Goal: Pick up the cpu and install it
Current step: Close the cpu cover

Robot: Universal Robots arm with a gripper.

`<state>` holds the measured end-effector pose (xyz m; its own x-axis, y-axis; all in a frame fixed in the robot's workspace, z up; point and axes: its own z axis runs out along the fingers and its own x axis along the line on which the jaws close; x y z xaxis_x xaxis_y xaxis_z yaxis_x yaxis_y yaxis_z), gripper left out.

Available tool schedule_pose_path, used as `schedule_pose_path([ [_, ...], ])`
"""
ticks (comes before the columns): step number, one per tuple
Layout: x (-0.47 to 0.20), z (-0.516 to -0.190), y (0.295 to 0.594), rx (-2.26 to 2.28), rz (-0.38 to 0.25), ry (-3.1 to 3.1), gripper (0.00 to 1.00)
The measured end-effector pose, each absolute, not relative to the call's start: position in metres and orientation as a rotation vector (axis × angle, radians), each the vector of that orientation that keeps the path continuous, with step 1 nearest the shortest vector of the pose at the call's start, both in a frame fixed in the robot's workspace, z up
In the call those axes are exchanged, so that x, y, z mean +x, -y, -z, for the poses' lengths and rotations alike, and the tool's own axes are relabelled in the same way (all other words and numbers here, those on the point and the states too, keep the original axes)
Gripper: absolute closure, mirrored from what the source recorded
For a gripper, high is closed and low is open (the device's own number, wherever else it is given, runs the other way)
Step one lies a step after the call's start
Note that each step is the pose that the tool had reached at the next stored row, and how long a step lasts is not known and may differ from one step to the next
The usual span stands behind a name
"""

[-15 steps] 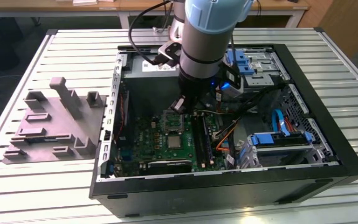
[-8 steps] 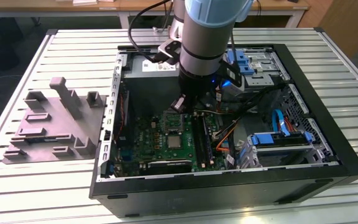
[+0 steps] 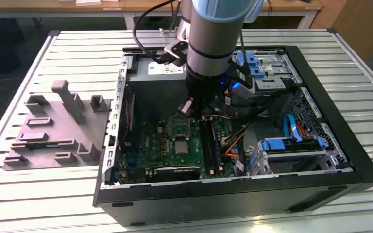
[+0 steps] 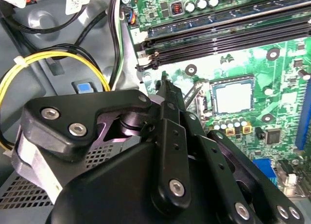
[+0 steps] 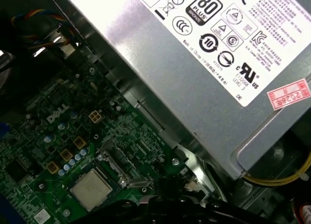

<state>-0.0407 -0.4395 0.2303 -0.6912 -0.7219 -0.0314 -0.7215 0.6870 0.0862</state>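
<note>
Hanging inside the open case (image 3: 342, 145), the arm (image 3: 215, 43) reaches down over the motherboard (image 3: 167, 145), gripper (image 3: 188, 108) low near the board's far edge. Case lies on its side on the slatted worktop (image 3: 63, 194).

Cpu (image 3: 182, 147) sits flat in its socket on the motherboard, silver top up. In the second wrist view the cpu (image 4: 233, 97) lies square within the socket frame, bare, with nothing touching it. In the first wrist view the cpu (image 5: 91, 188) shows the same: seated, pale rim visible all round.

Fingers: the gripper (image 4: 164, 83) linkage runs to a dark tip in the second wrist view. The fingers are shut. Nothing visible held at the tip.

Relation: the tip stands beside the socket, off the cpu, apart from it, toward the power supply (image 5: 204, 63) side. In the exterior view the gripper sits above the board just beyond the cpu.

Grey fixture (image 3: 57, 131) with upright posts rests on the worktop, outside the case, at the exterior view's left.
</note>
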Motion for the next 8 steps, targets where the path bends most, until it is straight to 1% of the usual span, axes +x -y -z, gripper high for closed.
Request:
schedule_pose_path([
  [8, -0.0411, -0.231, 0.4395, 1.233, 0.139, 2.879, 0.89],
])
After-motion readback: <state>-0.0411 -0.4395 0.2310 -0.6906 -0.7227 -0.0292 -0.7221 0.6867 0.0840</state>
